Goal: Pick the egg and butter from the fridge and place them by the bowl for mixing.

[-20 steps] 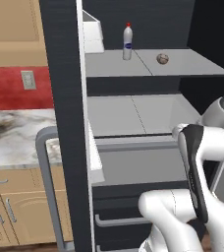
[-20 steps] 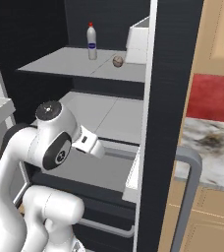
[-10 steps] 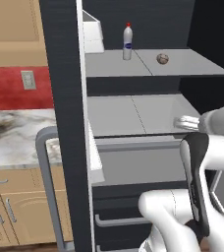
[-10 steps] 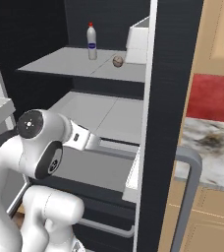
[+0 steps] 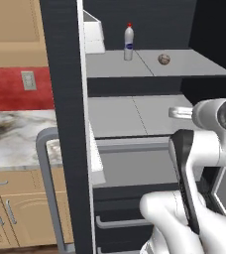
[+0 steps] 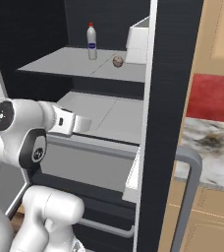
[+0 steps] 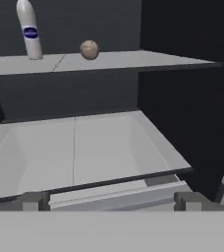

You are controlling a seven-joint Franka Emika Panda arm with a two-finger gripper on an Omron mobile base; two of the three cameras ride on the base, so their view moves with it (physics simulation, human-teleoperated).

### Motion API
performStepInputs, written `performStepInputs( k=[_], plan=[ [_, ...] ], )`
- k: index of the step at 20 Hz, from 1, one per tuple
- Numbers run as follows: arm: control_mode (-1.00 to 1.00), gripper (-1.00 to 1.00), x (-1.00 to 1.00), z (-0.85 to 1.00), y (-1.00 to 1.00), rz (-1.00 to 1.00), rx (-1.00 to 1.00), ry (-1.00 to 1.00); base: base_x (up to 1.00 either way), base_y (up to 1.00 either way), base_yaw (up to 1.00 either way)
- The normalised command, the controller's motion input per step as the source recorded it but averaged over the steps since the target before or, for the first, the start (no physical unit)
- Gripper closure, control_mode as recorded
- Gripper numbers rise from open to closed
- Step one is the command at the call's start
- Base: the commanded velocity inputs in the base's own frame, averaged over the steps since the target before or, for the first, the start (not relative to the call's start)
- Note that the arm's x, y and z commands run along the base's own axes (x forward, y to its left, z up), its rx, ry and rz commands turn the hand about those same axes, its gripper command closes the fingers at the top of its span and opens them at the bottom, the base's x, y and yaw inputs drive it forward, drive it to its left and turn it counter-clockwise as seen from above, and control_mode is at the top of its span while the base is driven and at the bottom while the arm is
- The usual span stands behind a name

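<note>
Our gripper (image 7: pixel 111 201) facing the open fridge (image 5: pixel 65 99), jaws spread wide and holding nothing, egg (image 7: pixel 89 49) on the upper shelf (image 7: pixel 133 60), just beside a white bottle (image 7: pixel 29 30), we see both standing apart

Two base cameras behind the arm look forward and slightly down into the open fridge (image 5: pixel 65 99), one from the left, one from the right. Both take in the upper shelf (image 5: pixel 194 64) with the white bottle (image 5: pixel 129 42) and the egg (image 5: pixel 164 59), plus a marbled tabletop (image 6: pixel 217 147) beyond the door. The hand camera sits lower and closer, a little above the level of the upper shelf, facing the fridge's back wall, the bottle and egg high in its view.
</note>
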Motion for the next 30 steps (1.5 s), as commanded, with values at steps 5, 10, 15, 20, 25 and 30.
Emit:
performStepInputs(
  k=[5, 10, 15, 20, 25, 30],
  plan=[
    [-1.00, -1.00, 0.00, 0.52, -0.05, 0.00, -0.01, 0.01, 0.00, 0.00, 0.00],
    [-1.00, -1.00, 0.00, 0.50, 0.00, 0.00, 0.00, 0.10, 0.00, 0.00, 0.00],
    [-1.00, -1.00, 0.06, 0.40, -0.02, 0.00, 0.04, 0.12, 0.00, 0.00, 0.00],
    [-1.00, -1.00, 0.13, 0.29, -0.11, 0.00, 0.00, -0.13, 0.00, 0.00, 0.00],
    [-1.00, -1.00, 0.28, 0.04, -0.18, 0.00, 0.00, -0.25, 0.00, 0.00, 0.00],
    [-1.00, -1.00, 0.49, 0.04, -0.05, 0.02, 0.02, -0.20, 0.00, 0.00, 0.00]
  ],
)
